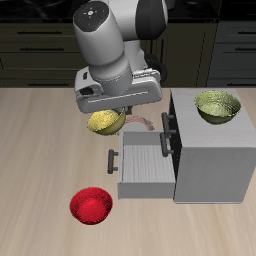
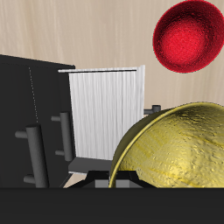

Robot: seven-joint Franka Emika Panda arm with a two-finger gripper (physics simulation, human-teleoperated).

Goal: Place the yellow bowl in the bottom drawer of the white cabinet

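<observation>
The yellow bowl (image 1: 104, 122) is golden and mottled, held in the air by my gripper (image 1: 118, 112), just beside the open bottom drawer (image 1: 143, 168) and short of its tray. My gripper is shut on the bowl's rim; in the wrist view the yellow bowl (image 2: 175, 153) fills the near field, with the drawer (image 2: 105, 114) beyond it. The drawer is pulled out of the white cabinet (image 1: 210, 160) and its light-grey tray looks empty. My fingertips show at the bottom of the wrist view, on either side of the bowl's rim.
A paler yellow-green bowl (image 1: 217, 106) sits on the cabinet's top. A red bowl (image 1: 91, 206) lies on the table near the front edge, beside the drawer's bar handle (image 1: 111, 162); it also shows in the wrist view (image 2: 191, 37). Dark handles (image 1: 167, 131) line the cabinet front.
</observation>
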